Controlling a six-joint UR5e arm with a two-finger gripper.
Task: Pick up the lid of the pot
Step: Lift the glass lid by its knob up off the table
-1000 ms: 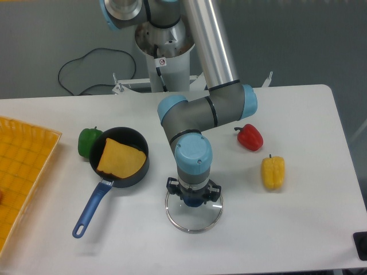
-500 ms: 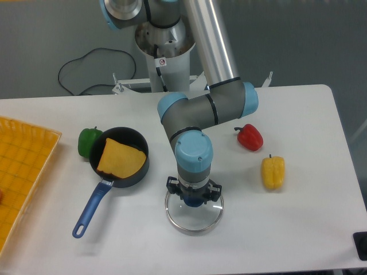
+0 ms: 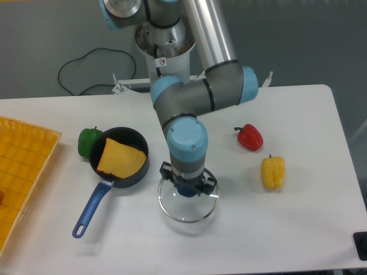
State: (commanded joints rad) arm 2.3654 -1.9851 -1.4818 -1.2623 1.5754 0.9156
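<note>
The gripper [image 3: 188, 185] looks closed on the blue knob [image 3: 187, 192] of the glass pot lid [image 3: 188, 213], which hangs directly beneath it and seems raised off the bench [image 3: 287, 229], so lifting calls for a straight upward pull through that central hold.

I can read no words or numbers here; the pale mark [image 3: 161, 62] on my arm [image 3: 221, 40] is too small for me.
</note>
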